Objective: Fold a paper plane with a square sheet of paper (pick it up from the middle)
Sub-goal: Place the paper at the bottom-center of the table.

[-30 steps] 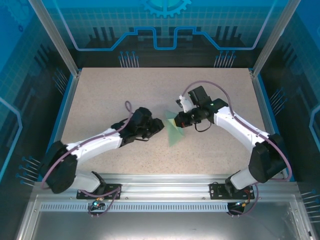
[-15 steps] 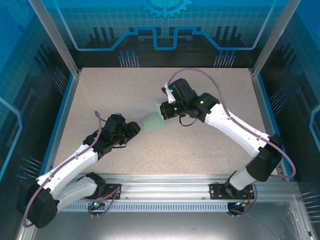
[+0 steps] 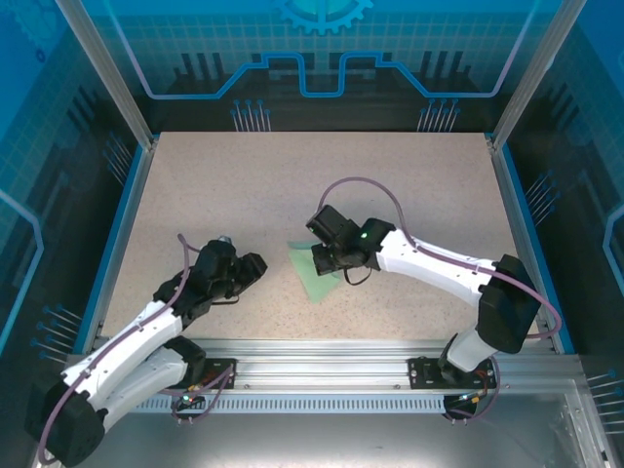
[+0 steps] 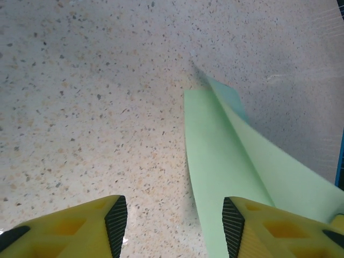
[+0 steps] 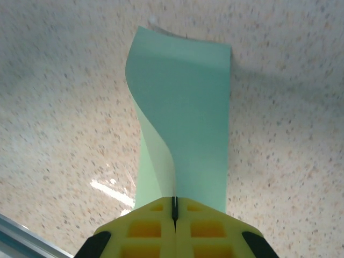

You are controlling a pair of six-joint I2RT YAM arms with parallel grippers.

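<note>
Colours: mint paper [image 3: 318,283], speckled desk [image 3: 244,185].
Paper plain, unmarked; desk beige with dark and orange flecks; fingers [image 4: 75,228] yellow, black pads [image 4: 117,220].

Two of a kind: the left arm [image 3: 146,327] and right arm [image 3: 434,261] wear glossy white shells over bulky black joint housings, each seated on a black base plate [image 3: 200,373]. A mauve cable [image 3: 356,182] loops along each arm to its black wrist block, and a green status light [image 3: 365,233] glows on the right one. The left gripper [image 4: 174,226] and right gripper [image 5: 173,207] carry moulded yellow fingers [image 4: 70,231] with hollowed pockets, faced with black pads [image 4: 117,217].
</note>
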